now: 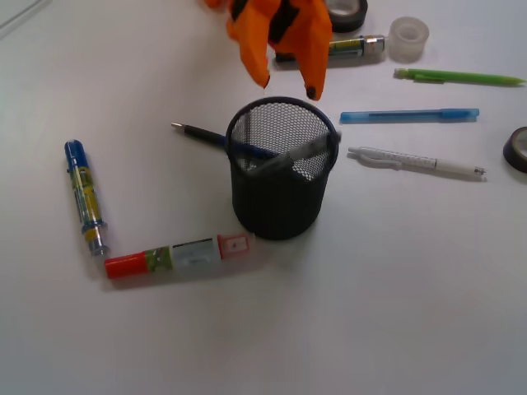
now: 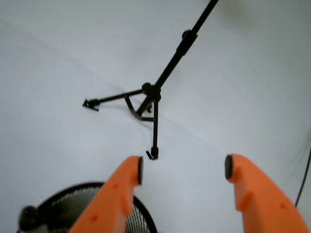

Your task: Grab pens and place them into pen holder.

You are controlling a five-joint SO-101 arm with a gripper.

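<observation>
The black mesh pen holder [image 1: 281, 169] stands mid-table with a silver-grey pen [image 1: 290, 158] leaning inside and a dark navy pen [image 1: 206, 137] lying on the table behind the holder, the navy one's tip poking out to the left. My orange gripper [image 1: 288, 85] hovers just above and behind the holder's rim, open and empty. To the right lie a lime green pen [image 1: 458, 77], a translucent light blue pen [image 1: 409, 115] and a white pen [image 1: 416, 161]. In the wrist view the gripper [image 2: 183, 168] holds nothing, and the holder's rim [image 2: 82, 188] shows at the lower left.
A blue-capped marker [image 1: 84, 196] and a red-capped marker [image 1: 177, 256] lie left of the holder. A marker [image 1: 350, 48], a black tape roll [image 1: 349, 11] and a clear tape roll [image 1: 409, 38] sit at the back. Another tape roll [image 1: 517, 149] is at the right edge. A black camera stand [image 2: 154, 92] stands ahead.
</observation>
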